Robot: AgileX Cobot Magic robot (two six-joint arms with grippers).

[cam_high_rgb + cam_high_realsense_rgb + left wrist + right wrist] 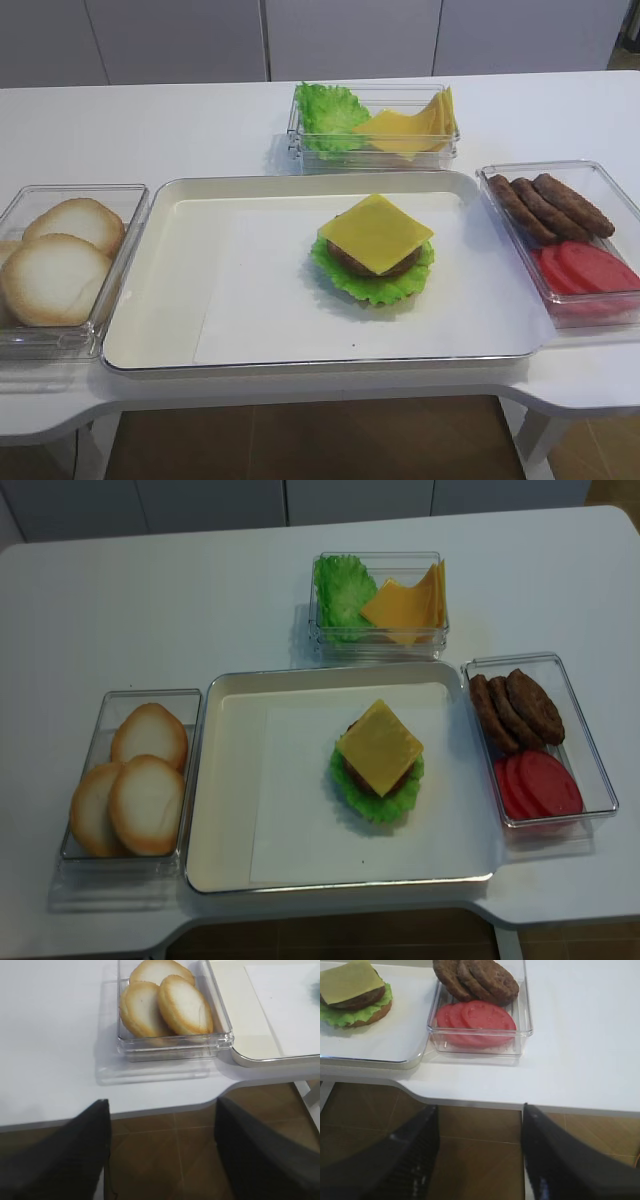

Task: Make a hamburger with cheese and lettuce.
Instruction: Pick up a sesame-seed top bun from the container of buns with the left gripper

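Note:
The hamburger (372, 262) lies open on the white paper in the tray (170, 300). A square yellow cheese slice (376, 232) sits on top of a brown patty (343, 257). Below it the lettuce (385, 287) forms a frilly green ring over a bun base (376, 1016). My left gripper (162, 1105) hangs open beyond the table's front edge, in front of the bun box. My right gripper (479, 1107) is also open and holds nothing, off the front edge before the patty box. Neither gripper shows in the high views.
A clear box of pale bun halves (60, 265) stands left of the tray. A box with bunched lettuce and fanned cheese slices (375, 125) stands behind it. Right of the tray is a box of patties and tomato slices (565, 235). The table's front edge curves inward.

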